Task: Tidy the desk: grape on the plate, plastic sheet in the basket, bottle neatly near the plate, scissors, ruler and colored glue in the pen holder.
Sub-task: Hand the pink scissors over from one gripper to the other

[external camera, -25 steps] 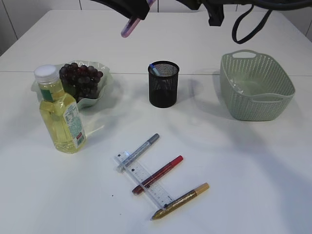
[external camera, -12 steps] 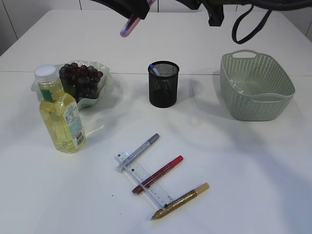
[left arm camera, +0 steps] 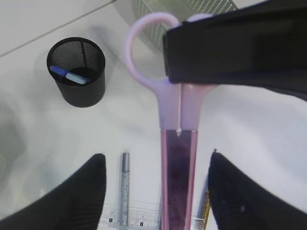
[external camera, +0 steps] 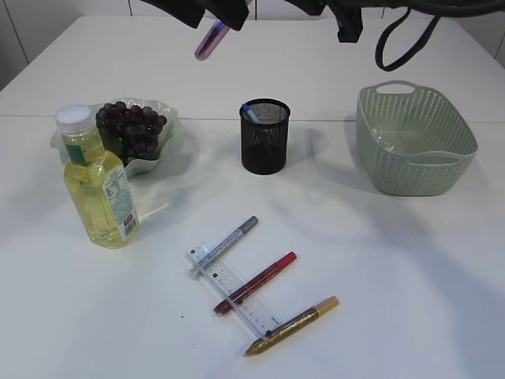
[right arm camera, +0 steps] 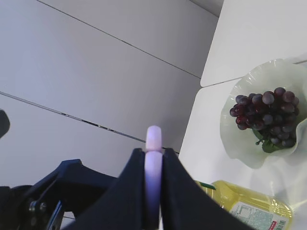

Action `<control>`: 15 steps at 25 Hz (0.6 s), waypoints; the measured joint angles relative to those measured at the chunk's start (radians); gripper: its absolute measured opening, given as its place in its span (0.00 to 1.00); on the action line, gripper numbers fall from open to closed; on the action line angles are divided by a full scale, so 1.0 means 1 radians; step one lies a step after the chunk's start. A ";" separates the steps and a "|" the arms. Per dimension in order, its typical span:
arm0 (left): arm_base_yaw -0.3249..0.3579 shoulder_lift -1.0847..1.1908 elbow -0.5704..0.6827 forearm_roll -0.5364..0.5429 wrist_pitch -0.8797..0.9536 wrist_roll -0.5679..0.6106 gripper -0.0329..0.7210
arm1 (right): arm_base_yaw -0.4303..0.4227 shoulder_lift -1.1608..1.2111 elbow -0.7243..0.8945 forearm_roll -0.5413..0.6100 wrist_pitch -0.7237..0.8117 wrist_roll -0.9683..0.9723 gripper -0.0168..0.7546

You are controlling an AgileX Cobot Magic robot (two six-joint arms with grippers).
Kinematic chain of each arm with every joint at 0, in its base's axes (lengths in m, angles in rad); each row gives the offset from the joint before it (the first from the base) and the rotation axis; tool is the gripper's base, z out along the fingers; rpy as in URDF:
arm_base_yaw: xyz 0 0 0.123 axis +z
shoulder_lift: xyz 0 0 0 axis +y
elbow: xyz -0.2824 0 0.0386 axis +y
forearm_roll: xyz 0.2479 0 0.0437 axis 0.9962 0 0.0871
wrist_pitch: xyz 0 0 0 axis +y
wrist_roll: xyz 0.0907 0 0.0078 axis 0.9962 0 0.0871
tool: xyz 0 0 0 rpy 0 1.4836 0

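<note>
The scissors (external camera: 211,39), with lavender handles and a pink blade cover, hang high over the back of the table. My right gripper (right arm camera: 153,152) is shut on their handle (right arm camera: 153,139) and also shows in the left wrist view (left arm camera: 230,52). My left gripper (left arm camera: 156,155) is open, with its fingers wide on either side of the covered blades (left arm camera: 178,182) and not touching them. The black mesh pen holder (external camera: 264,136) holds a blue pen (left arm camera: 69,75). The clear ruler (external camera: 233,296) lies under silver (external camera: 229,241), red (external camera: 256,283) and gold (external camera: 292,325) glue pens. Grapes (external camera: 130,126) sit on the green plate (external camera: 162,158), next to the yellow bottle (external camera: 99,185).
A green basket (external camera: 414,142) stands at the right with something clear inside. A black cable loop (external camera: 394,43) hangs from the right arm above it. A table seam runs behind the plate and the pen holder.
The scissors have barely shifted, their tip a little higher. The black arm parts at the top edge moved slightly. Nothing on the table moved.
</note>
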 joint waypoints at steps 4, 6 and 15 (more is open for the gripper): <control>0.000 -0.002 0.000 0.009 -0.008 0.000 0.72 | 0.000 0.000 0.000 0.000 0.000 0.000 0.10; 0.000 -0.013 0.000 0.011 -0.012 0.000 0.73 | 0.000 0.000 0.000 0.000 0.000 0.000 0.10; 0.000 -0.093 0.000 0.066 0.027 0.000 0.69 | 0.000 0.000 0.000 0.000 -0.078 -0.002 0.10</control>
